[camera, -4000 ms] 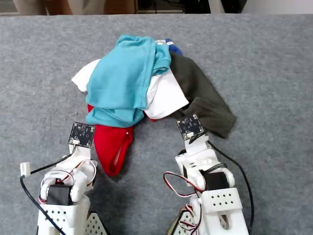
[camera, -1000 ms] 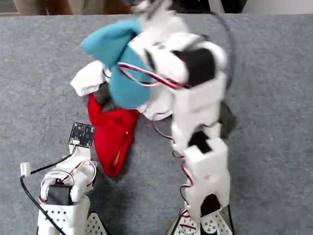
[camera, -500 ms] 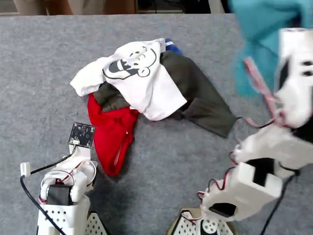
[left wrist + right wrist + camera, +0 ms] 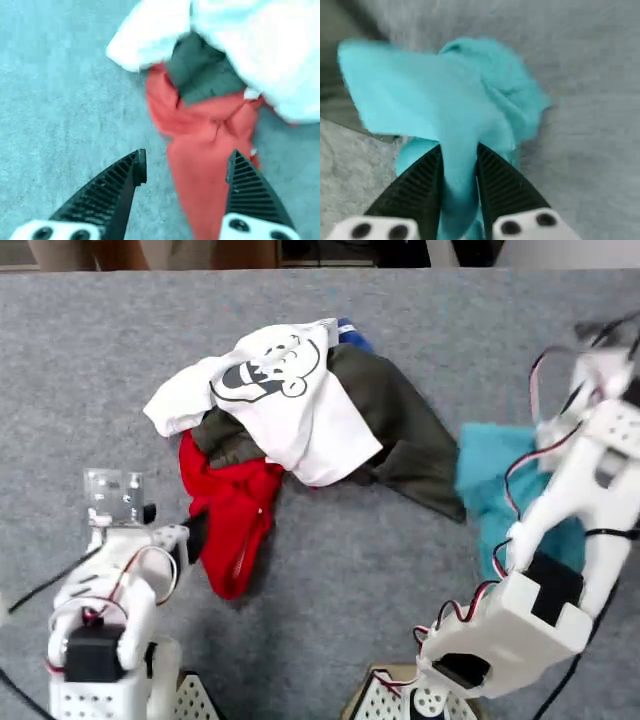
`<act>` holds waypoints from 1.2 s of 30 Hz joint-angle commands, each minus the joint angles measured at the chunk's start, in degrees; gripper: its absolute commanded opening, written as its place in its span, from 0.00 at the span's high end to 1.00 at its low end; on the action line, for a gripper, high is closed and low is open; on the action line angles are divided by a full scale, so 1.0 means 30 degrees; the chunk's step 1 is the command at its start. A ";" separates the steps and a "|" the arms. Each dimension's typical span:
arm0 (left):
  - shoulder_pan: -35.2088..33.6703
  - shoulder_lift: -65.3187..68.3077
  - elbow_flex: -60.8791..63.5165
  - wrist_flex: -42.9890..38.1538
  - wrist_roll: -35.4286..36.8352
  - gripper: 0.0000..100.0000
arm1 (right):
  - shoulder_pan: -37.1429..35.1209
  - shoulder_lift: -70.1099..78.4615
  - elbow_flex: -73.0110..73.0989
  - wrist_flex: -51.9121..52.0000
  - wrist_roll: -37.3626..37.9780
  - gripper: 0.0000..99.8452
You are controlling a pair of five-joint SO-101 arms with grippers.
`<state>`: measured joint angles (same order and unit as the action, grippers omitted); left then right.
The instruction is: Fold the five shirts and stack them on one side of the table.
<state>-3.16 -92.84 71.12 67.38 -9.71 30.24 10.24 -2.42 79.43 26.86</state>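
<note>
My right claw (image 4: 459, 150), clamped tight on the crumpled teal cotton shirt (image 4: 495, 480), has pulled it off the pile and swung it down by the right edge of the grey felt tabletop (image 4: 100, 340). First shirt separated, not yet folded. My left claw (image 4: 187, 160) has shifted forward and hangs over the red shirt (image 4: 235, 520), spread wide and empty. The white cartoon-print shirt (image 4: 300, 410) overlaps the dark olive shirt (image 4: 405, 430), with a blue scrap (image 4: 350, 333) behind. The olive hem lies just beside the teal, likely crowding spreading room.

Table (image 4: 90, 350): grey covering, matt, coarse and felt-like. Teal shirt (image 4: 490, 475), white shirt (image 4: 300, 410), red shirt (image 4: 235, 520), dark shirt (image 4: 400, 430): all 4 soft matt cloth, creased. Arm housings (image 4: 530, 615): smooth white plastic. Left end effector (image 4: 186, 160) and right end effector (image 4: 459, 150): black matt plastic, inner faces ridged.
</note>
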 commanded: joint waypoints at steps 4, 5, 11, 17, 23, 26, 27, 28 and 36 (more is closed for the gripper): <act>0.0469 1.1531 -0.9055 0.1201 0.1582 0.73 | -0.0806 -0.2886 1.1502 -0.9407 0.0674 1.00; 0.0762 1.3524 -1.0491 0.1641 0.1817 0.73 | -0.0894 -0.3150 1.2527 -1.0432 0.0645 1.00; 0.3810 2.3136 -1.8989 0.3985 0.2901 0.73 | -0.0982 -0.4381 1.4755 -1.2952 0.0615 1.00; 0.5714 3.0872 -2.6286 0.3546 0.4220 0.73 | -0.1538 -0.4527 1.5341 -1.3451 0.0615 1.00; 0.5773 3.9194 -3.3963 0.3223 0.5861 0.73 | -0.1626 -0.4498 1.5341 -1.3451 0.0645 1.00; 0.5802 4.3502 -3.8242 0.3341 0.5832 0.73 | -0.1626 -0.4498 1.5341 -1.3451 0.0645 1.00; 0.5773 4.4850 -3.9736 0.3341 0.5832 0.73 | -0.1626 -0.4498 1.5341 -1.3451 0.0645 1.00; 0.5744 4.6227 -4.1114 0.3341 0.5832 0.73 | -0.1626 -0.4469 1.5341 -1.3451 0.0615 1.00; 0.5919 5.4989 -4.9729 0.6037 0.4190 0.85 | -0.1626 -0.4469 1.5341 -1.3509 0.0615 1.00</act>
<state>13.80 65.23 -69.63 81.27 5.85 27.16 -3.12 42.51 39.34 28.44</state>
